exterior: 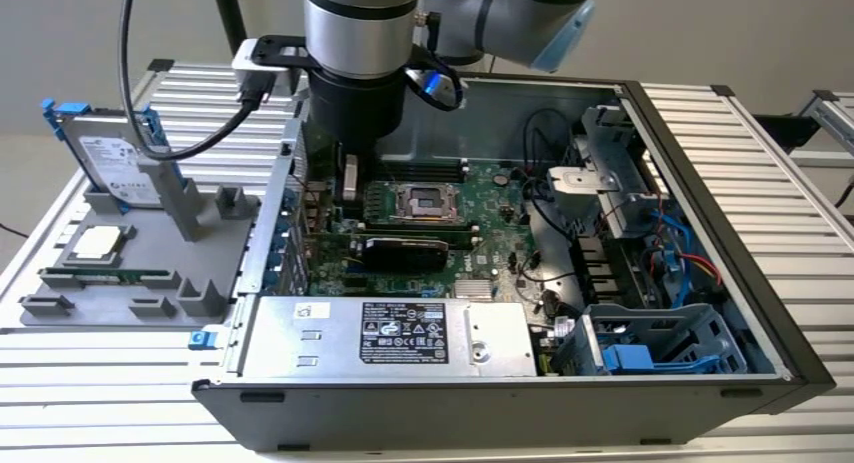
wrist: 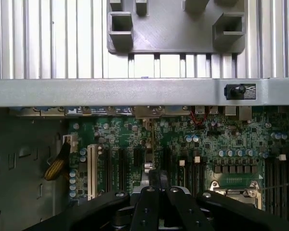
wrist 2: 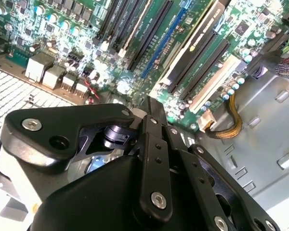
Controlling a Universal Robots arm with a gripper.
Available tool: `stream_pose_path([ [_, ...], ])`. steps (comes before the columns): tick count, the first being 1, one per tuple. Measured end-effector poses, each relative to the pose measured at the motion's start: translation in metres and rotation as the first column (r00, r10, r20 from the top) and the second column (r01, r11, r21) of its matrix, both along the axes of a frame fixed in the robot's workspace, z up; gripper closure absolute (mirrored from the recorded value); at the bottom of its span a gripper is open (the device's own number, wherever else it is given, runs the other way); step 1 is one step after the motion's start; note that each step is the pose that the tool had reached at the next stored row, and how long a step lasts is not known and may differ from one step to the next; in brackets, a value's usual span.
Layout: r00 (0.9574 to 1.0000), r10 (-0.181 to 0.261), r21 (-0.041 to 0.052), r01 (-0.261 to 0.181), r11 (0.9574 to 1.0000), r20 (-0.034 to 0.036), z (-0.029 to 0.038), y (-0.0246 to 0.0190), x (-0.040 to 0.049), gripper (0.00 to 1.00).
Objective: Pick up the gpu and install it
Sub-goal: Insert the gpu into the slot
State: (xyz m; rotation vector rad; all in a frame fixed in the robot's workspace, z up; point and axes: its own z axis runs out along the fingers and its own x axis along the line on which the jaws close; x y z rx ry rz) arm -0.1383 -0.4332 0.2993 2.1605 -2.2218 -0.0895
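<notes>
— One big table (exterior: 80,373) of silver slats holds everything. What sits on it?

— An open computer case (exterior: 534,413), lying on its side. It takes up most of the table. The robot arm (exterior: 354,33) comes down into it from above, at the far side.

— What is inside the case?

— A silver power box (exterior: 387,333) lies along the near edge. Behind it is the green main board (exterior: 501,233), with a square chip socket (exterior: 420,201) in the middle. A blue drive cage (exterior: 654,348) sits at the near corner on the exterior view's right.

— And outside the case?

— A grey tray (exterior: 80,308) lies on the exterior view's left. A hard drive (exterior: 114,158) with a blue frame stands up in it at the far end. A square chip (exterior: 96,243) lies flat nearer, and a long green memory stick (exterior: 107,278) lies nearer still.

— Where is the gpu?

— The gpu (exterior: 400,250) stands on its edge on the main board, just on the near side of the chip socket. Its black side faces us. In the second wrist view its long top edge (wrist 2: 202,36) stands among the slots.

— Does the gripper have it?

— No. The gripper (exterior: 350,188) hangs over the board, near the gpu but apart from it, toward the exterior view's left and a bit farther back. In both wrist views (wrist 2: 151,102) (wrist: 156,174) its jaws look pressed together with nothing between them.
</notes>
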Motion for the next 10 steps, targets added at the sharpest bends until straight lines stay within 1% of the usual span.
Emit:
stream_pose_path([
  [4, 1.0000, 0.000, 0.0000, 0.000, 1.0000, 0.0000, 0.0000, 0.0007, -0.0036, 1.00],
  [10, 1.0000, 0.000, 0.0000, 0.000, 1.0000, 0.0000, 0.0000, 0.0014, -0.0068, 1.00],
])
